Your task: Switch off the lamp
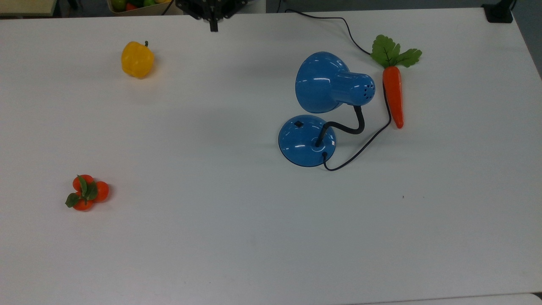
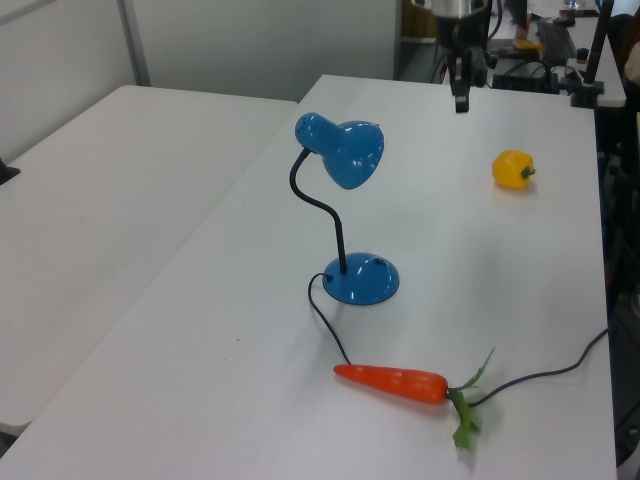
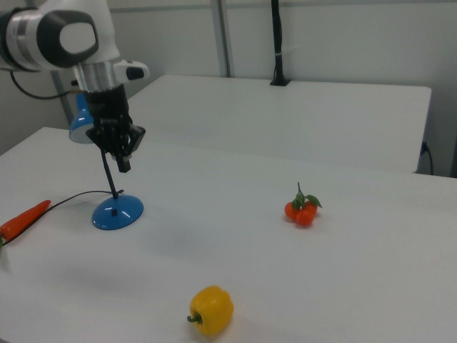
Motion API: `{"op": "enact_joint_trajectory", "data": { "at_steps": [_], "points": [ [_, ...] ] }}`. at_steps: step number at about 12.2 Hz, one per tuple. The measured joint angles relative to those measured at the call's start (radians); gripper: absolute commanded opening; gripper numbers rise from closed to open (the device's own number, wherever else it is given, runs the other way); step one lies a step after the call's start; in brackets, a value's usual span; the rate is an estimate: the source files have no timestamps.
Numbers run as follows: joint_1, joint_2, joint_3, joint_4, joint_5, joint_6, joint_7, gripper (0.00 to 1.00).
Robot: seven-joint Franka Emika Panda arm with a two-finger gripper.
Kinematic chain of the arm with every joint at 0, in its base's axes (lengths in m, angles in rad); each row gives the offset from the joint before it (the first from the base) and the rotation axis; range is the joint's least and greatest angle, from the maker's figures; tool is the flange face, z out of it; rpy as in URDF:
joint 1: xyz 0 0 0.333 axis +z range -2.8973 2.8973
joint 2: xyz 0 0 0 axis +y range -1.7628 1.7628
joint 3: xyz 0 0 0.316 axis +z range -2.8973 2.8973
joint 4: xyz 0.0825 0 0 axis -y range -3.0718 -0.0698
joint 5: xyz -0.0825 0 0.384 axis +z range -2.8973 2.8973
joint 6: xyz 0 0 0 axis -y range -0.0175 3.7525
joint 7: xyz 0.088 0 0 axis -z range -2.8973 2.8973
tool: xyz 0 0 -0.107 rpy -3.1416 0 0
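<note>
Claw (image 3: 123, 166) is hanging narrowly closed, gripping nothing, high over the white bench (image 1: 211, 237), well apart from the glossy blue dome-shaded desk lamp (image 1: 324, 101).

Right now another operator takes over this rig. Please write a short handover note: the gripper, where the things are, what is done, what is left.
Gripper: shut, holding nothing, raised well above the table, apart from the lamp.
Lamp: upright, untouched; switch on its base, cord trailing past the carrot.
Others: yellow pepper, tomato bunch, both far from the lamp.
Done: no glow visible under the shade; lamp looks off.
Left: probably nothing; confirm it is off.
</note>
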Motion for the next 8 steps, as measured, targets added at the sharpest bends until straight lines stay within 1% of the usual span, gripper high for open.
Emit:
{"op": "enact_joint_trajectory", "data": {
  "at_steps": [1,2,8],
  "points": [
    [-0.014,-0.001,0.0,0.038,0.0,-0.034,0.0,0.91],
    [-0.024,-0.005,0.0,0.061,0.0,-0.051,0.001,1.0],
    [-0.073,-0.043,-0.001,0.076,-0.002,-0.055,0.002,1.0]
  ]
}}
